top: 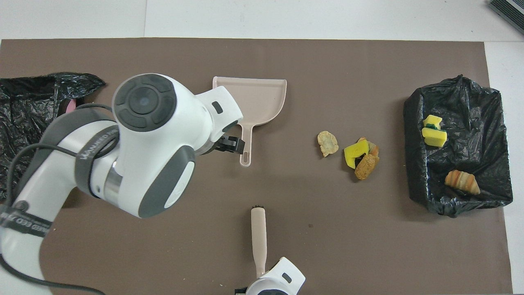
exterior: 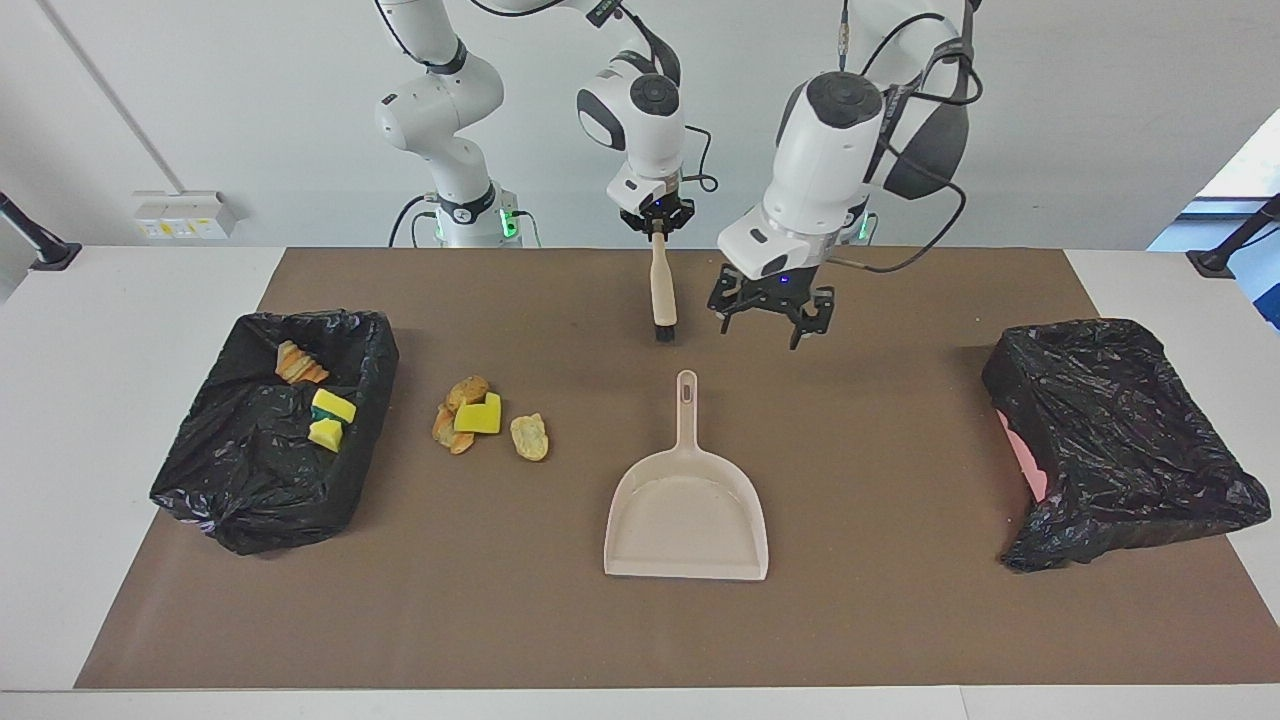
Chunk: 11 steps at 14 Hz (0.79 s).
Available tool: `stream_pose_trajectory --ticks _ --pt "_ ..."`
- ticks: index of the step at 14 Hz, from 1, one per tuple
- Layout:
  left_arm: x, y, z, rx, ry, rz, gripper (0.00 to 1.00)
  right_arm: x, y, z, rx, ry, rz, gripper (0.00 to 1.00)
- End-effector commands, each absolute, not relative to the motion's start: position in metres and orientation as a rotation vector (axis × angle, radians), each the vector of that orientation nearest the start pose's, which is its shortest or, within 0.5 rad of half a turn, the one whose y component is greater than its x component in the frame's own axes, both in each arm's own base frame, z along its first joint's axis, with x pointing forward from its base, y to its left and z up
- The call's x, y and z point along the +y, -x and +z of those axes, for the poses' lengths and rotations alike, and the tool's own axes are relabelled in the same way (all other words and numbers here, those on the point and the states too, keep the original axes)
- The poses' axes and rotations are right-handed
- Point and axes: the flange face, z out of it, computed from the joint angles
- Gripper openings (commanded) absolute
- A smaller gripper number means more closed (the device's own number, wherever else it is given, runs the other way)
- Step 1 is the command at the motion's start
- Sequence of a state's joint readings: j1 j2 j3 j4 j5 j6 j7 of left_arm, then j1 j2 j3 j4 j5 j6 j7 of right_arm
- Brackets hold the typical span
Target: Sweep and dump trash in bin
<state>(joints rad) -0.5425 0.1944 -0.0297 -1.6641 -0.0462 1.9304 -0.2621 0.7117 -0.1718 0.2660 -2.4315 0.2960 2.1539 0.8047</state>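
The right gripper (exterior: 656,228) has its jaws clamped on a beige-handled black-bristled brush (exterior: 662,290), held nearly flat. The left gripper (exterior: 771,318), jaws spread, hovers over the beige plastic dustpan's (exterior: 686,510) handle. Yellow-and-tan trash scraps (exterior: 478,415) lie on the brown-matted desk (exterior: 900,600) beside the black-bagged bin (exterior: 270,430) holding three more.

Legible text: none in full. Left arm (top: 135,164), grey wrist band: faint embossed lettering, unreadable. Same arm's lower band: partial letters, also unreadable.
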Motion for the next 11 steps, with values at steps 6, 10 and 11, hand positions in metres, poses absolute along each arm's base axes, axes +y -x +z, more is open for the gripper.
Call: stream_pose_trajectory --ticks 6,10,11 --pt "-0.395 -0.536 0.412 0.418 3.174 -0.159 1.0 0.191 -0.359 0.417 -0.05 3.197 0.316 0.0" --pt "-0.389 -0.531 0.382 0.406 3.181 -0.174 1.0 0.106 -0.441 0.414 -0.278 3.258 0.268 0.0" --pt "-0.392 -0.533 0.372 0.409 3.185 -0.192 1.0 0.096 -0.456 0.42 -0.358 3.348 0.255 0.0"
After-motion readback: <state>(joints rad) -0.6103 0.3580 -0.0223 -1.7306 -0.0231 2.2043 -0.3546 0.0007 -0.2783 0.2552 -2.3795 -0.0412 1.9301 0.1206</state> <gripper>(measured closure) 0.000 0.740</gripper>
